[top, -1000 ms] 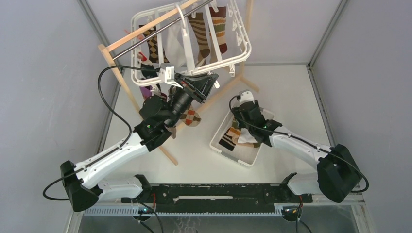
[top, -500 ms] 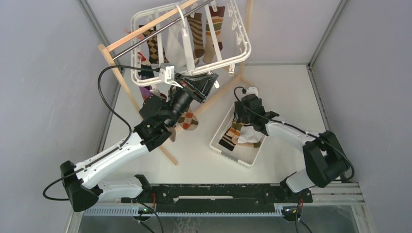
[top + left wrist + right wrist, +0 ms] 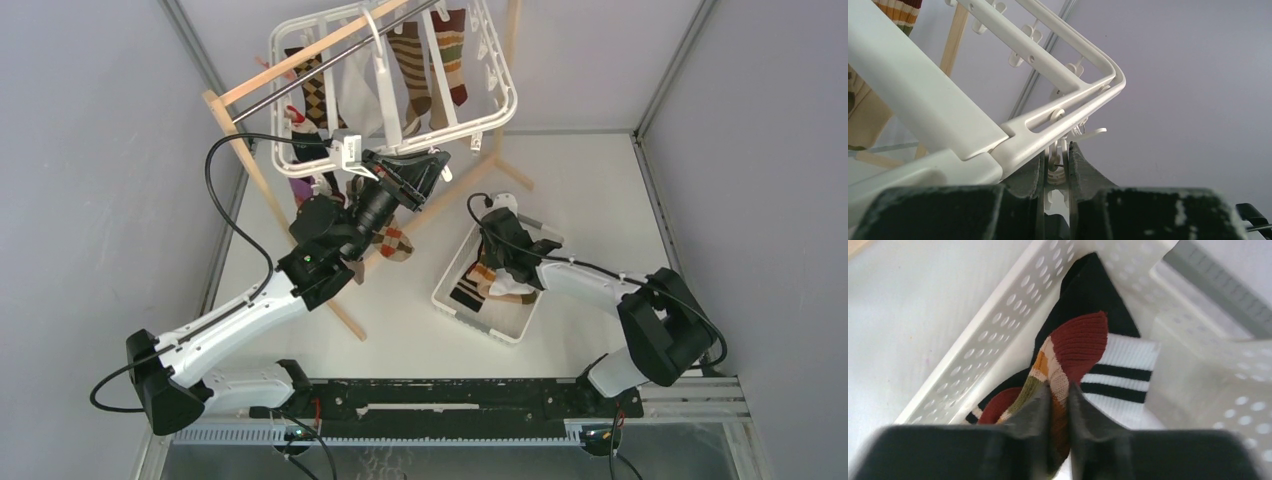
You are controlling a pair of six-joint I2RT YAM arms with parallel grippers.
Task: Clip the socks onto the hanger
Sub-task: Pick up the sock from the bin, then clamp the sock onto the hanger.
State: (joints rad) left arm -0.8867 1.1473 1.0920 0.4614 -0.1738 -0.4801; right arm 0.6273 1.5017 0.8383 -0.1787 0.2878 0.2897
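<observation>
The white hanger (image 3: 505,110) hangs from the rod, with striped socks (image 3: 410,65) and an argyle sock (image 3: 315,95) clipped to it. At its near corner my left gripper (image 3: 437,165) is shut on a small white clip (image 3: 1057,167) under the hanger frame (image 3: 1068,87); the left gripper (image 3: 1055,160) squeezes that clip's sides. My right gripper (image 3: 495,268) is down in the basket. In the right wrist view the right gripper (image 3: 1059,390) is closing on a brown-tan-red striped sock (image 3: 1075,342).
The white slotted basket (image 3: 998,335) also holds a white sock with black stripes (image 3: 1120,377) and a black sock (image 3: 1093,290). The wooden stand (image 3: 270,205) with its metal rod (image 3: 330,65) crosses the back left. An argyle sock (image 3: 393,240) hangs below the left arm.
My right gripper has reached into the basket and is closing on the striped sock. The left gripper has kept its hold on the clip; the hanger swayed slightly.
</observation>
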